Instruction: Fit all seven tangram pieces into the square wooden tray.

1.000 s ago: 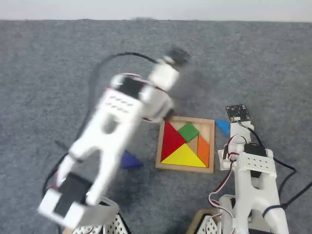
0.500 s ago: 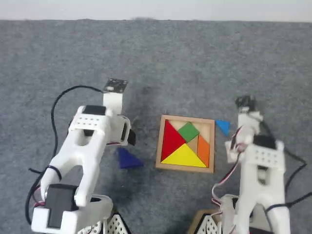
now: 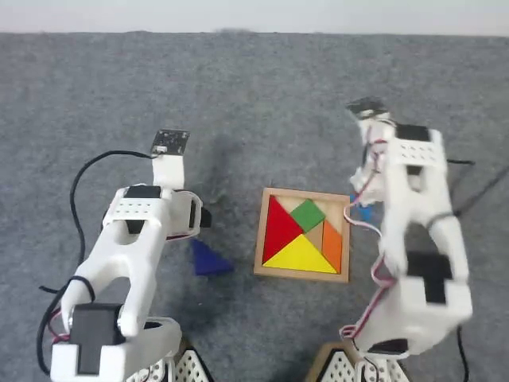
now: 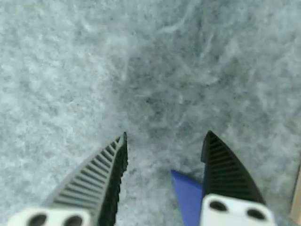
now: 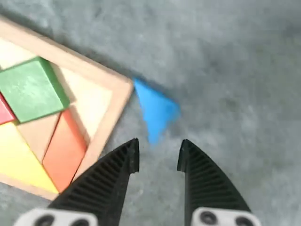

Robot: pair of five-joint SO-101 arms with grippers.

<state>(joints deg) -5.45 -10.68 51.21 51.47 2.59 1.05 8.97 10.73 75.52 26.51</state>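
Since the earlier frames the right arm (image 3: 413, 191) has been swung forward past the square wooden tray (image 3: 302, 276), and the left arm (image 3: 139, 239) has been drawn slightly away from it. 4 pieces are seated in the tray: a red triangle (image 3: 278, 227), a green square (image 3: 308, 215), a yellow triangle (image 3: 301, 256) and an orange parallelogram (image 3: 332, 245). 2 pale patches are left among them; whether these are bare floor or unpainted pieces cannot be told.

2 pieces are left on the grey carpet (image 3: 238, 95). A light blue triangle (image 5: 155, 110) is seen just beside a corner of the tray, its tip touching the rim; from above it is mostly covered by the right arm. A dark blue triangle (image 3: 208, 260) lies near the tray's opposite side and is partly cut off in the left wrist view.

The left gripper (image 4: 167, 136) is spread wide, with the dark blue triangle next to 1 finger. The right gripper (image 5: 159, 142) is parted narrowly, nothing held, just short of the light blue triangle.
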